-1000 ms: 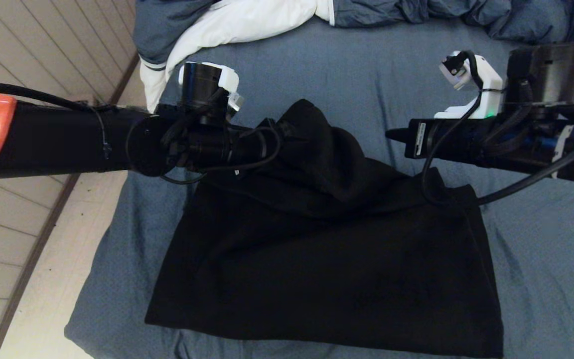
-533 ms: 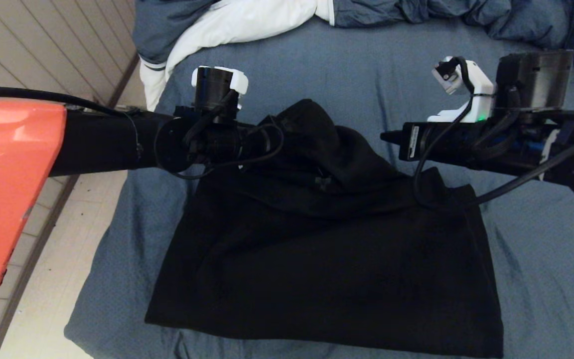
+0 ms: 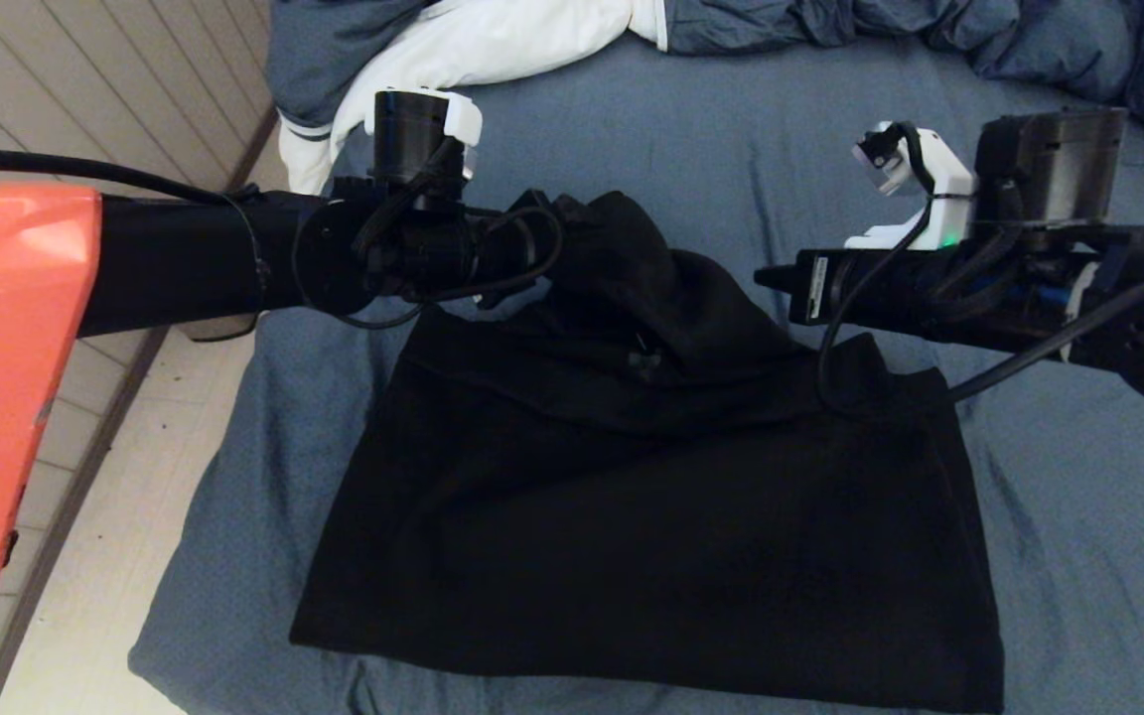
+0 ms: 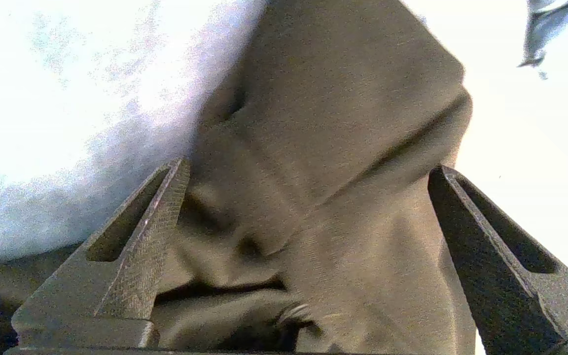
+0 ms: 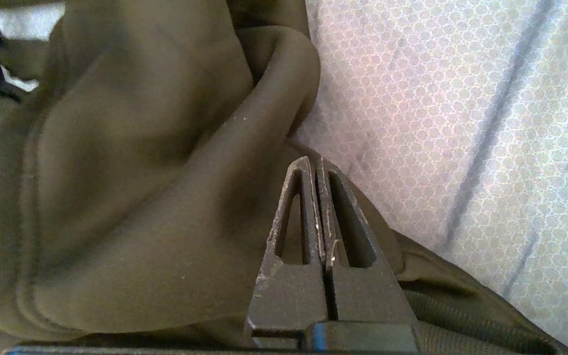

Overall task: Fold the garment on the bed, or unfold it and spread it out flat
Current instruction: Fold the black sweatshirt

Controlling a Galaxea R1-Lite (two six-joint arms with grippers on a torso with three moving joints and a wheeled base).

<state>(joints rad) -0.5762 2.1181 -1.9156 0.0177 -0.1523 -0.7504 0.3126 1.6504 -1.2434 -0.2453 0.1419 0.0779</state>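
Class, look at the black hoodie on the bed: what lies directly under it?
The black hoodie rests on the blue-grey bed sheet, which shows all around it. Whatever lies beneath the cloth itself is covered and cannot be seen.

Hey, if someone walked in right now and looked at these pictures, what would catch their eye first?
The big black garment spread over the near part of the blue-grey bed, its far end bunched into a raised hump. Both arms reach in over that hump: the left gripper wide open around the bunched cloth, the right gripper shut at the garment's right edge. A rumpled blue-and-white duvet lies along the far side.
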